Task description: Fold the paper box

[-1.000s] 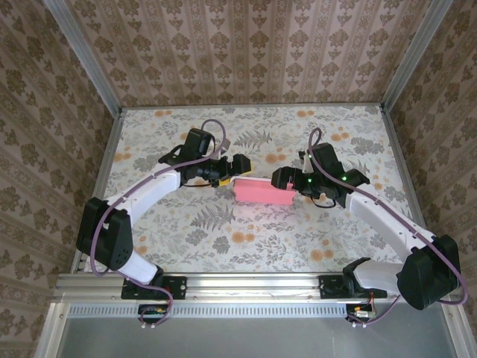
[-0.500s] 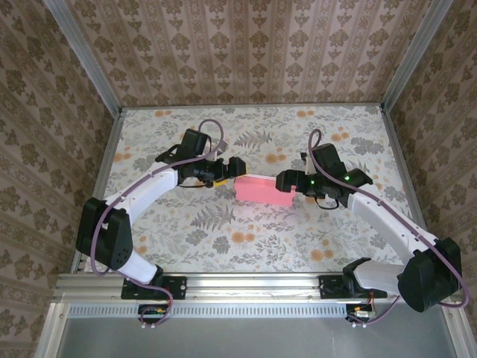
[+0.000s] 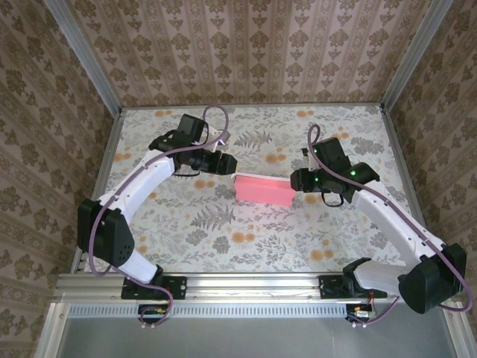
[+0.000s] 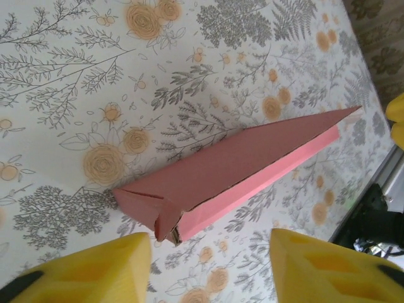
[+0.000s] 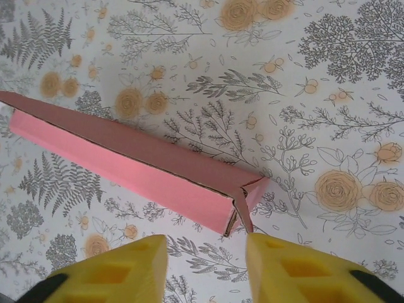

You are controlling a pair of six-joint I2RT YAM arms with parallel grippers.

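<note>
1. Two tools, one box. The paper box (image 3: 262,190) lies flat around the middle of the floral desk (image 3: 223,239), long side running left to right, pink side out.
2. The left tool (image 3: 227,164) sits at the box's left end and the right tool (image 3: 297,179) at its right end, so the box is right between them. Both arms reach in from the sides.
3. From the left wrist camera, the yellow fingers (image 4: 95,271) stand partway apart with a clear gap. The near end of the box is just ahead of that gap, not inside it, so this tool has hold of nothing.
4. That near end looks loosely closed: the end flaps are folded over each other with a small dark opening at the corner.
5. From the right wrist camera it's much the same. The fingers (image 5: 297,265) are apart, a bit narrower than on the left, with nothing between them, and the box's end corner is just in front.
6. A thin flap edge pokes out at that right end.
7. I can't tell whether either tool's fingertips actually touch the card.
</note>
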